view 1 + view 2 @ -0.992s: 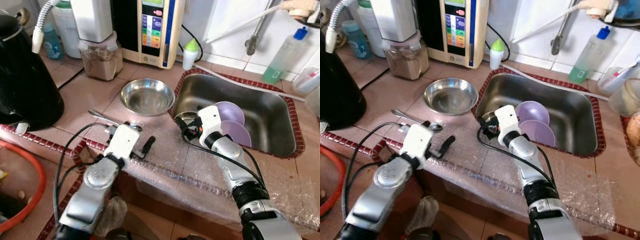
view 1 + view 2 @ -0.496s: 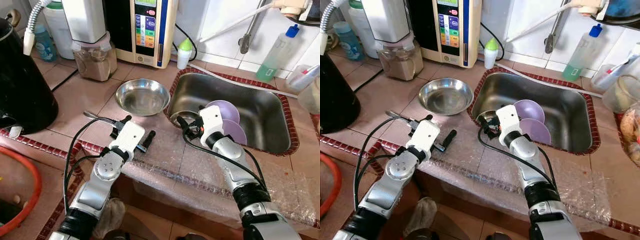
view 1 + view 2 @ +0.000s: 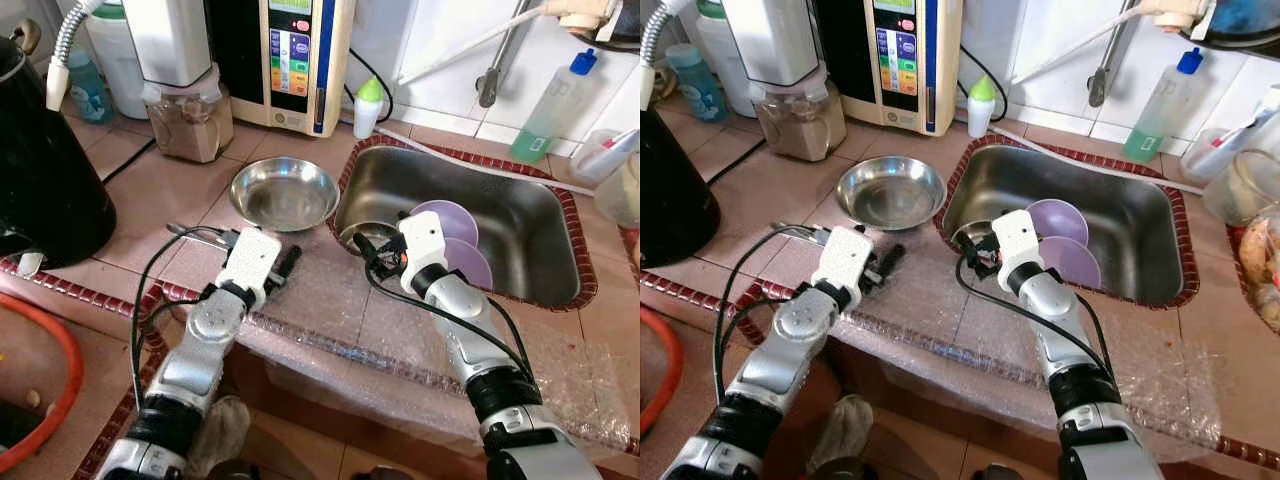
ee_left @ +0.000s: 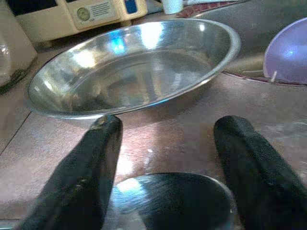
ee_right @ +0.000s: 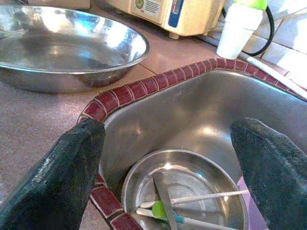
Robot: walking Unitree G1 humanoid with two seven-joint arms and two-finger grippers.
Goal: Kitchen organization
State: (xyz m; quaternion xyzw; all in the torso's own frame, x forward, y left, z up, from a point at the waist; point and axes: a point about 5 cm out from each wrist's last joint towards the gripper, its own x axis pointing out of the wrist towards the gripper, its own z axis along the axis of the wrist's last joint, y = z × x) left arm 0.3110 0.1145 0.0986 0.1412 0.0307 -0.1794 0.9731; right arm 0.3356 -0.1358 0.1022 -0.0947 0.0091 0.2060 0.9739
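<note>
The spoon (image 4: 168,201) is lying on the tiled counter (image 3: 150,190), its bowl sitting between the parted fingers of the left gripper (image 3: 278,268), which is released and gripping nothing. Compared with a second ago, that gripper has been sliding level, still pointing toward 1 o'clock, lining up over the spoon; judged from this, a pickup is being prepared but not yet made. At 12 o'clock from the spoon, just beyond the fingertips, the steel bowl (image 3: 284,192) is resting upright. Toward 3 o'clock, the right gripper (image 3: 368,255) is hanging released over the near-left corner of the sink (image 3: 520,215), unchanged in place. Below it a small steel dish (image 5: 184,196) is holding utensils, and two purple plates (image 3: 455,245) are leaning beside it.
</note>
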